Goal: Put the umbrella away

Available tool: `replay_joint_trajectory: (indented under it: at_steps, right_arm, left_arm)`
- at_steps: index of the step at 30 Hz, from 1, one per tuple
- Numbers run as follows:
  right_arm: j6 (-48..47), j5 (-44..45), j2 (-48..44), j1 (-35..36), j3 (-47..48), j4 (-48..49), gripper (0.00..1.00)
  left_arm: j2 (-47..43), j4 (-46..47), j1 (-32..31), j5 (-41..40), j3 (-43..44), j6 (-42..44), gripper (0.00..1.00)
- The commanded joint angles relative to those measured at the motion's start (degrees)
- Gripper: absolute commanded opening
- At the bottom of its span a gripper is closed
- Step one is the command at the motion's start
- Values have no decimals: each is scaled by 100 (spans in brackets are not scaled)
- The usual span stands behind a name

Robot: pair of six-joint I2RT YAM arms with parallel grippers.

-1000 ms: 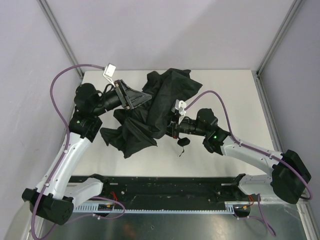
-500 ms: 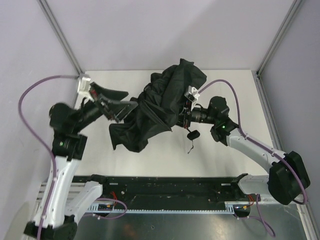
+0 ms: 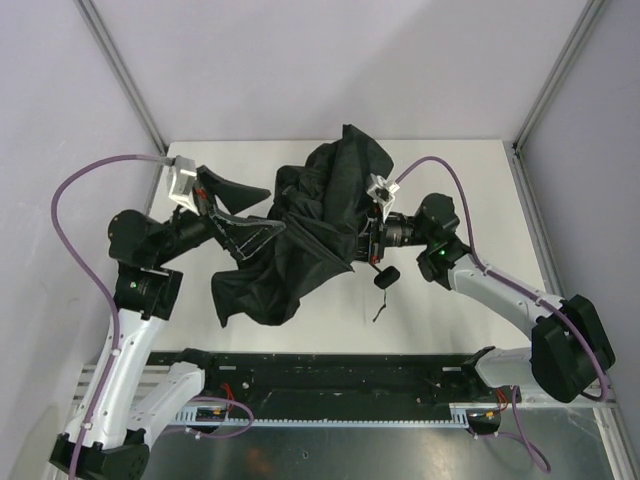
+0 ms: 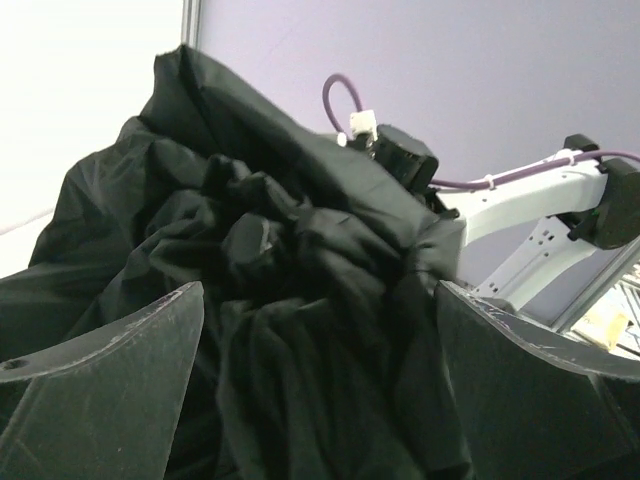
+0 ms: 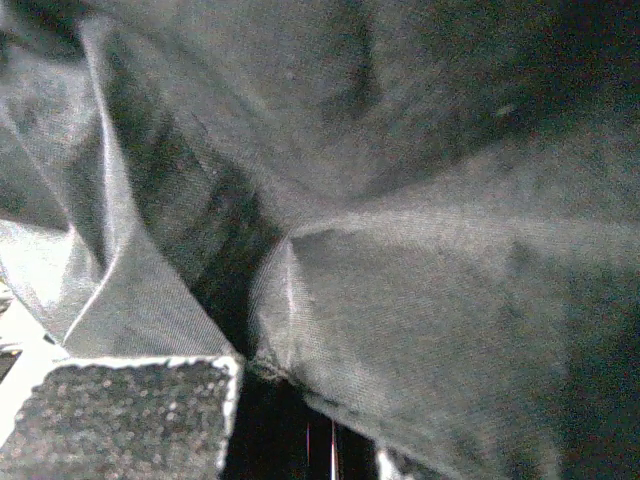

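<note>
Left gripper: the left gripper (image 3: 272, 212) stood wide apart and held nothing; its two fingers (image 4: 110, 370) flanked the left side of the cloth, and the wrist view showed fabric bulging in the gap between them. Whether either finger touched the cloth could not be told.
Left arm: the left arm (image 3: 125, 330) rose from its base at the near edge, bent at the elbow by the left wall and reached right and inward, with the gripper raised above the surface.
Right gripper: the right gripper (image 3: 358, 243) was clamped on the umbrella (image 3: 300, 240), its jaws pressed nearly together and buried in the right side of the canopy. One padded finger (image 5: 120, 425) showed at the bottom of the wrist view, with grey-black cloth filling the rest.
Right arm: the right arm (image 3: 500, 295) ran from the near right corner, leaning left and away, its wrist level with the bundle.
Umbrella: it hung between the two grippers as a crumpled black mass, the lower folds drooping towards the surface (image 3: 470, 190) at the near left and the top peaking at the far side.
Handle: the small black handle (image 3: 386, 274) dangled just below the right gripper, and the strap (image 3: 379, 305) trailed from it.
Far side: pale walls (image 3: 330, 60) stood behind the surface.
</note>
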Motion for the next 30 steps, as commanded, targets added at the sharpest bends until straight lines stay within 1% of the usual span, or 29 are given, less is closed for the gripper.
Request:
replay_joint_trajectory:
  at_steps: [1,5,7,11,15,18,19,22,23,24,26,27,28,29,30]
  right_arm:
    - [665,-431,10,11,330,1362,0]
    - [750,-540,33,63,329,1485,0]
    - [693,-558,39,87,330,1434,0]
    - [526,-603,5,201,343,1317,0]
    - [39,-667,-97,452,407,860,0]
    - [-305,-629,-216,635,423,551,0]
    - [-388,-586,-246,680,434,445,0]
    - [-694,-251,-317,722,443,33,0]
    - [-824,-80,-340,723,444,-108,0]
    - [-942,66,-370,728,444,-197,0]
    - [-1134,403,-435,736,440,-340,0]
    - [-1242,593,-474,752,442,-422,0]
    - [-1362,772,-516,773,443,-507,0]
    - [-1510,1016,-567,793,444,-642,0]
    - [-1680,1247,-615,833,444,-780,0]
  left_arm:
    - [-48,103,-100,145,-80,445,100]
    - [215,102,-258,161,97,362,100]
    - [346,104,-315,229,183,299,100]
    - [535,89,-379,90,175,134,99]
    - [892,91,-391,36,208,-304,99]
    - [1077,98,-385,34,241,-327,99]
    - [1097,145,-384,72,244,-296,98]
    - [1113,278,-399,227,259,-249,71]
    - [1089,292,-400,253,253,-239,65]
    - [1050,299,-396,266,232,-225,61]
    - [916,309,-394,264,157,-204,56]
    - [836,312,-393,249,110,-225,55]
    - [739,314,-388,233,60,-267,59]
    - [634,315,-377,181,17,-336,69]
    - [532,315,-359,107,-44,-436,84]
